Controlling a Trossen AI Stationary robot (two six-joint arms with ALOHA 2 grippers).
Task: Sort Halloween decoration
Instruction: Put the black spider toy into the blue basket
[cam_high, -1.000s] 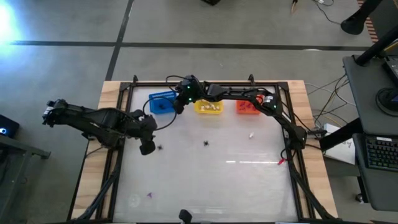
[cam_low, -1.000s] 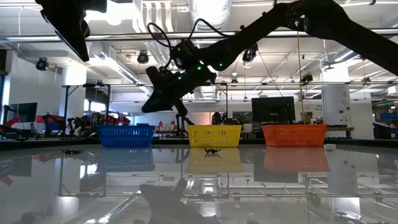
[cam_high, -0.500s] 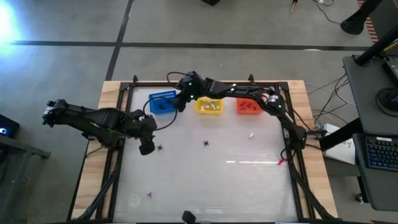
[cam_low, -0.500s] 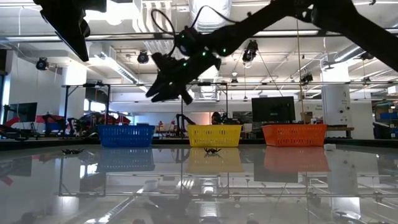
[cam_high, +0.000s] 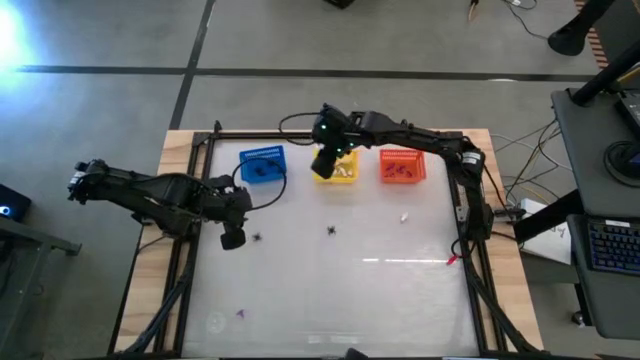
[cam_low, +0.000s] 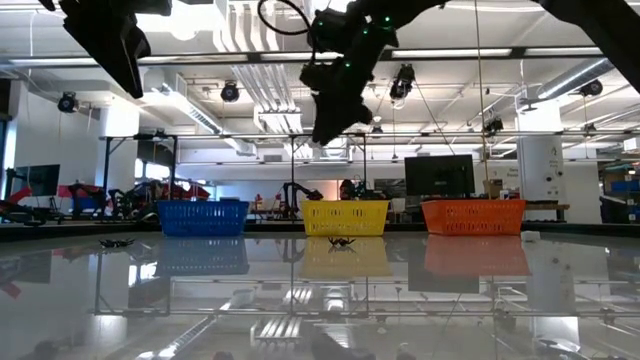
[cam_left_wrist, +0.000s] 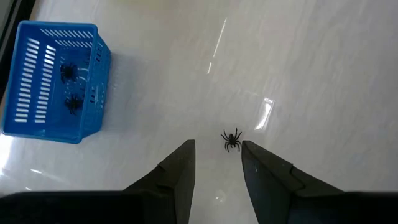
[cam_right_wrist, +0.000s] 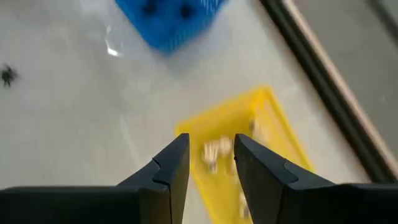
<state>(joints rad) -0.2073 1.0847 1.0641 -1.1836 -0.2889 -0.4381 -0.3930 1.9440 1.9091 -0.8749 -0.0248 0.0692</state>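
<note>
1. Near the table's front edge a tiny purple trinket (cam_high: 240, 312) lies unsorted on the glossy white tabletop (cam_high: 330, 290).
2. Mid-table, the left gripper (cam_left_wrist: 217, 163) hangs with its fingers apart high above the table near a small black plastic spider (cam_left_wrist: 232, 139); a second black spider (cam_high: 331, 230) and a whitish piece (cam_high: 404, 215) lie loose farther right.
3. The right gripper (cam_right_wrist: 207, 163) has swung from beside the blue basket to above the yellow one, fingers now apart with nothing between them; likely a piece has just been dropped off.
4. At the far edge, the blue slotted plastic basket (cam_left_wrist: 34, 81) holds two black spiders, the yellow plastic basket (cam_right_wrist: 273, 124) whitish pieces, and the orange plastic basket (cam_high: 402, 166) dark bits that I cannot identify.
</note>
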